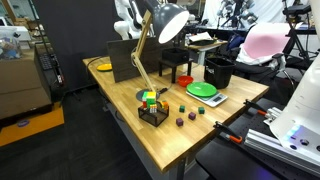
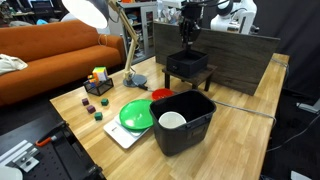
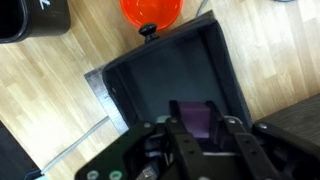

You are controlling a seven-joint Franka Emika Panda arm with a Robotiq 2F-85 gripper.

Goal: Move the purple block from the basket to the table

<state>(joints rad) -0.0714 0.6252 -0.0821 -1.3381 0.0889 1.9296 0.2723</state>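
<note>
Tool [image 3: 203, 130] | clenched on purple block [image 3: 195, 116] between its fingers | above black basket [image 3: 160, 75]

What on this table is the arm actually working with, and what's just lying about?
In the job:
purple block, between the shut jaws
basket
table

Just lying about:
lamp
bin
green plate
red bowl
small blocks
couch

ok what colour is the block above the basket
Purple. The block shows best in the wrist view, held above the black basket.
</note>
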